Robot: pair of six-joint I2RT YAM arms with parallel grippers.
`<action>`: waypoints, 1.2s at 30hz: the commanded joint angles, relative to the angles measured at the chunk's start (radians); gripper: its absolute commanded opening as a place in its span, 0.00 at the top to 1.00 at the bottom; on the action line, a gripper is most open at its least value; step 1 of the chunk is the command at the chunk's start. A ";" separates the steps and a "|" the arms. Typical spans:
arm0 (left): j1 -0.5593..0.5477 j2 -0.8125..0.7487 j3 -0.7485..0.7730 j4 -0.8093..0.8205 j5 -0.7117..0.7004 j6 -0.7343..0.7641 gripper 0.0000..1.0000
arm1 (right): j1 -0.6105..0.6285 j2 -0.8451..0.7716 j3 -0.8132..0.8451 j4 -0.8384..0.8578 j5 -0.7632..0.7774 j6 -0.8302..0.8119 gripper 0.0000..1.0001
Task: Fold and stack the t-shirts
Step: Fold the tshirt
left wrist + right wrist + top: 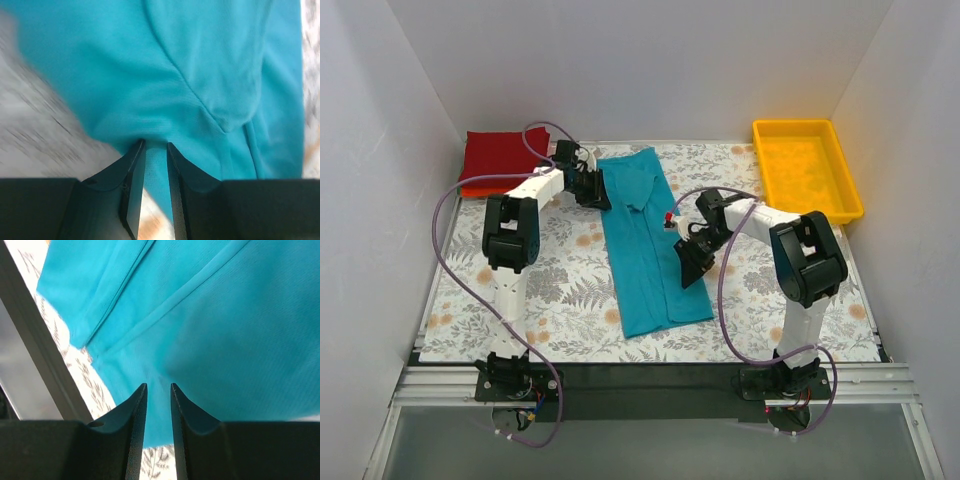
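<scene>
On the floral cloth, left gripper pinches, jaws narrow, the teal t-shirt by an edge, right gripper part open at the other edge — mid-fold, probably needing an even joint lift next.

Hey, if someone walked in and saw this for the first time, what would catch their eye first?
The teal shirt, laid as a long strip down the middle of the flowered table, with the left gripper pinching its left edge and the right gripper part open at its right edge. After that, the red folded shirt in the far left corner and the bright yellow tray in the far right corner.
</scene>
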 commanded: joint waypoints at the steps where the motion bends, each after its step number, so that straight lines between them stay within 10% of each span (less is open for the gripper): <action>1: 0.037 0.146 0.223 -0.092 -0.152 0.101 0.76 | 0.003 0.054 0.123 0.051 -0.120 0.053 0.68; 6: 0.068 0.130 0.392 -0.098 -0.085 0.073 0.68 | 0.001 0.085 0.224 0.060 -0.165 0.076 0.67; 17: 0.083 -0.418 -0.247 0.032 0.142 0.203 0.39 | 0.009 -0.087 0.249 0.062 -0.052 0.061 0.56; 25: 0.076 -0.996 -0.813 0.049 0.373 0.565 0.38 | 0.170 -0.308 0.040 0.061 0.188 -0.184 0.47; 36: -0.070 -1.291 -1.260 0.132 0.277 0.779 0.41 | 0.360 -0.352 -0.221 0.288 0.366 -0.237 0.47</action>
